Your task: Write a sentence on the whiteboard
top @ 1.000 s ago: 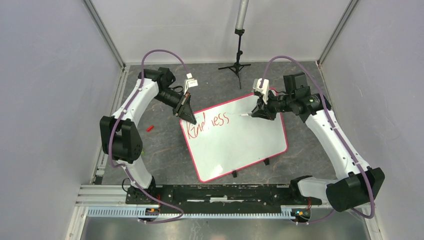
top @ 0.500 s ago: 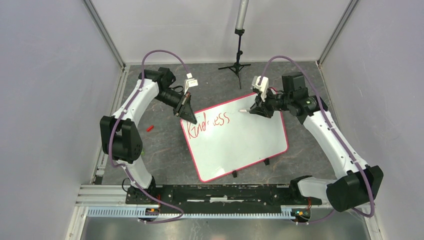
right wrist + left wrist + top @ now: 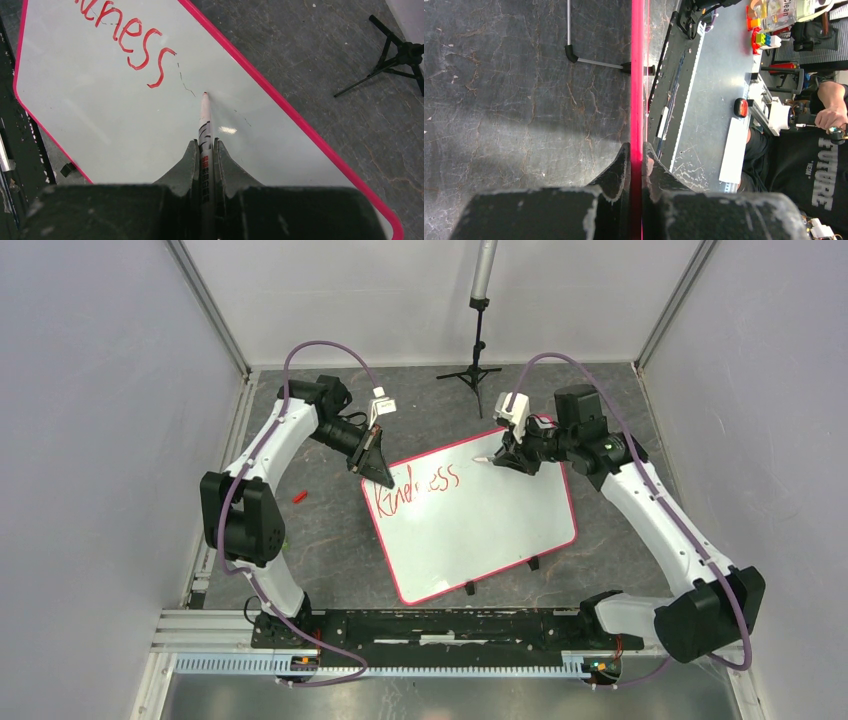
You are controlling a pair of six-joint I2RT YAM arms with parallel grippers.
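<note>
Clamping the whiteboard (image 3: 480, 530) rim at its far-left corner, the left gripper (image 3: 636, 150) is pinched tight. Right gripper (image 3: 205, 146) squeezes a marker (image 3: 204, 117), tip aimed just past the red word (image 3: 415, 487), "Kindness", on the board lying flat on the table (image 3: 330, 540).

Lighting even and diffuse, from overhead; top view sharp, shadows faint. Right wrist: small glare spot on whiteboard (image 3: 125, 115) beside marker (image 3: 205, 120) tip, right gripper (image 3: 205, 146) body out of focus up close. Left wrist: left gripper (image 3: 636, 150) blurred too, tabletop (image 3: 499, 125) patchily lit, right side bright.
</note>
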